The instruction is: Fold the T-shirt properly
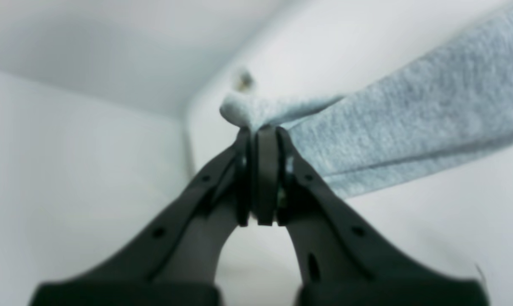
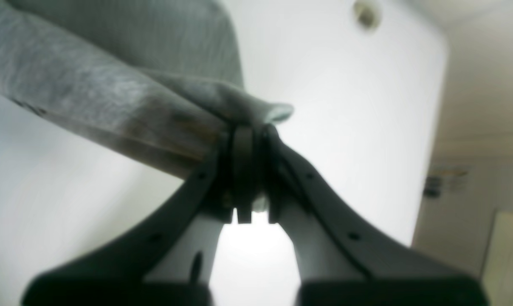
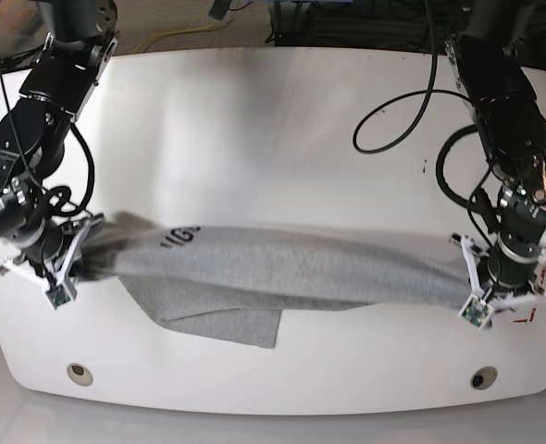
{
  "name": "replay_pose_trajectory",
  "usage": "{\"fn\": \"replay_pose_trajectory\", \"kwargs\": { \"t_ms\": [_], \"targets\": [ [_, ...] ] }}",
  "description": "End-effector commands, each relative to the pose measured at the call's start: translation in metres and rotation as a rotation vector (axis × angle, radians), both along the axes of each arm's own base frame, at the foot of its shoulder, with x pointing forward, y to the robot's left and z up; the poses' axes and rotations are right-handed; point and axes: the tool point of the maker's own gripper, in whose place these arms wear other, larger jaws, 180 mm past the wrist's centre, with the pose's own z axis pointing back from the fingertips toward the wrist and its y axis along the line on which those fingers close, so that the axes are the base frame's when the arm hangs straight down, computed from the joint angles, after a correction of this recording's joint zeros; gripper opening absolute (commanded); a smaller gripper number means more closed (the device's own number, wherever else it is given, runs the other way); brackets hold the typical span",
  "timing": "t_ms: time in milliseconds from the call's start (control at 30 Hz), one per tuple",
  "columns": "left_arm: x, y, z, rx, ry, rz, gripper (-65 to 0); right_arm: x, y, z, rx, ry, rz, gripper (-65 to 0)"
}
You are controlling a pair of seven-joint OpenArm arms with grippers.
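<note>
Cloth stretched taut between two arms is the whole scene: the T-shirt hangs as a long grey band across the near half of the white table, with dark lettering showing near its left end in the base view and one loose flap drooping onto the table below the band

The left gripper has its fingers pressed tight together on a bunched corner of the grey fabric, and the right gripper is clamped the same way on the opposite end, a small tuft of cloth poking out past its tips

Judging from this, the main risk is a slipped corner: each grip holds only a small pinch of knit, and if the arms pull further apart the fabric could slide out, dropping the shirt in a heap. The hanging flap is another worry; it could crease under the band as the shirt is lowered and spoil a neat fold. Uneven height between the two arms would twist the band, so the fold line would land crooked

No boxes, bins or other containers appear in any view; the shirt is the only thing on the table
</note>
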Motion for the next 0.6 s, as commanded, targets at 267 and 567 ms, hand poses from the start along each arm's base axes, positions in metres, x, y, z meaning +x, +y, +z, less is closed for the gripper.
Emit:
{"fn": "replay_pose_trajectory", "kwargs": {
  "t_ms": [267,567],
  "targets": [
    [-0.07,0.035,-0.08,-0.009,0.215,0.105,-65.0,-0.062,-0.008,-0.055,0.03,0.139,-0.074,-65.0],
    [-0.123,0.058,-0.121,-0.005,0.354,0.174,-65.0,-0.1,-0.006,-0.089,0.051,0.25,-0.093,-65.0]
  ]
}}
